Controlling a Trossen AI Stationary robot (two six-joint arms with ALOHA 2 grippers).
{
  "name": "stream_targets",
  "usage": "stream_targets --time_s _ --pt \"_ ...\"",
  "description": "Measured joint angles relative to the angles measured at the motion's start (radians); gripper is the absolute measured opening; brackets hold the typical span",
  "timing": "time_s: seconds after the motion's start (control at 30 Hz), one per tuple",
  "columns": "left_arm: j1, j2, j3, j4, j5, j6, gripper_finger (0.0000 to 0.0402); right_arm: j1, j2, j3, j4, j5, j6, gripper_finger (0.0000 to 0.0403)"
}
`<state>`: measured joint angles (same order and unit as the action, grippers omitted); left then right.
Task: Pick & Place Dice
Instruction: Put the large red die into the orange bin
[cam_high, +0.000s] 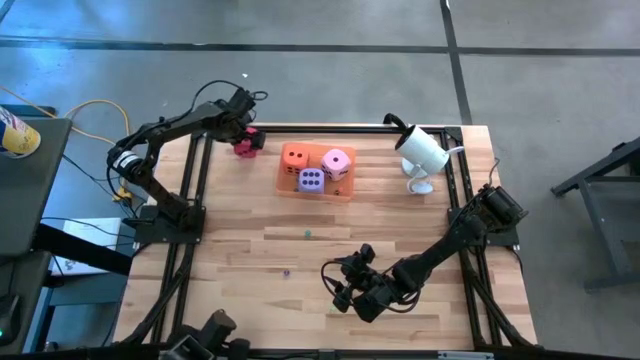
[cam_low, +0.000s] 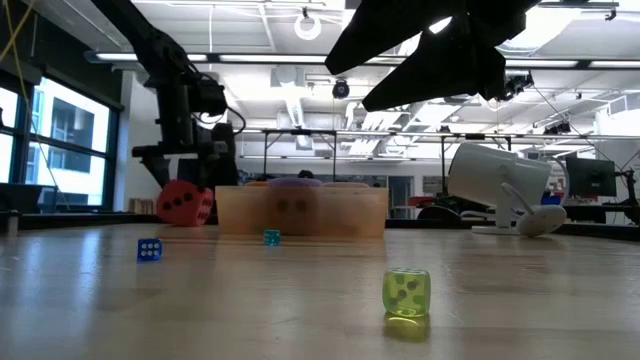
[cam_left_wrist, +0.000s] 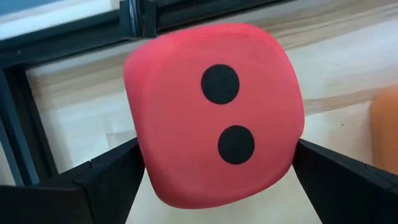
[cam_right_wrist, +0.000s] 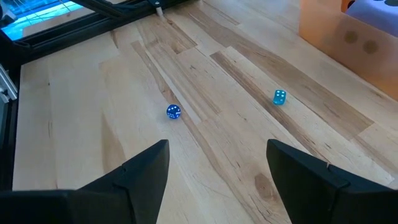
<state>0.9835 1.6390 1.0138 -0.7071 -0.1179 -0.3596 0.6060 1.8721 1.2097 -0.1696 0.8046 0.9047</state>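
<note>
At desk's far left edge, red die (cam_left_wrist: 214, 115) is straddled by wide-open left tool (cam_high: 243, 133), w/ tray (cam_high: 345, 190) just right; right tool (cam_high: 345, 290) idles half-open.

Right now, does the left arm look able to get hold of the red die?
Probably yes. The left hand already has its open fingers on either side of the red die at the table's far edge, with nothing between them.

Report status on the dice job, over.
Left gripper straddles the soft red-magenta die at the table's far edge, jaws wide. Right gripper open, empty. Translucent orange tray holds three dice. Path clear.
</note>
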Motion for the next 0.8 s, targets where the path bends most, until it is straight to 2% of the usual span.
stream_targets --time_s 0.27,0.57,0.8 --pt "-0.016 0.038 0.003 0.009 -0.041 -0.005 0.0378 0.000 0.000 0.000 0.000 0.000 0.000 0.0258" --pt "-0.028 0.042 0.000 0.048 -0.082 -0.012 0.0342 0.000 0.000 0.000 0.000 0.000 0.000 0.0258" --pt "-0.027 0.042 -0.007 0.062 -0.089 -0.014 0.0336 0.001 0.000 0.000 0.001 0.000 0.000 0.0258"
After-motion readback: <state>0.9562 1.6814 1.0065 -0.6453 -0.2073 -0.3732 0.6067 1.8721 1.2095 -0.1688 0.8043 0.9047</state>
